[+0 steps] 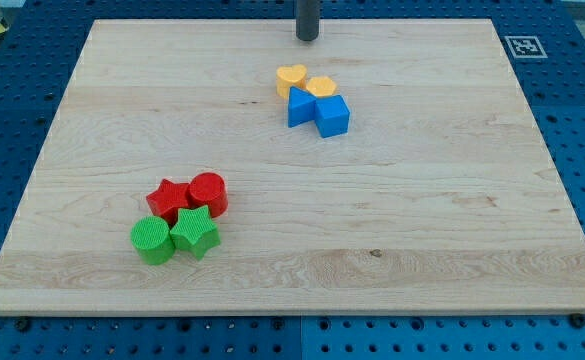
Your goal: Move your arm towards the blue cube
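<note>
The blue cube (333, 116) sits in the upper middle of the wooden board (422, 220), at the right of a tight cluster. A second blue block (300, 107), wedge-like, touches its left side. A yellow heart (291, 79) and a yellow hexagon-like block (321, 87) sit just above them. My tip (307, 38) is near the view's top edge, above the cluster and a little left of the blue cube, apart from every block.
A second cluster lies at the lower left: a red star (169, 199), a red cylinder (209, 192), a green cylinder (152, 240) and a green star (195, 233). A black-and-white marker (523, 46) sits at the board's top right corner.
</note>
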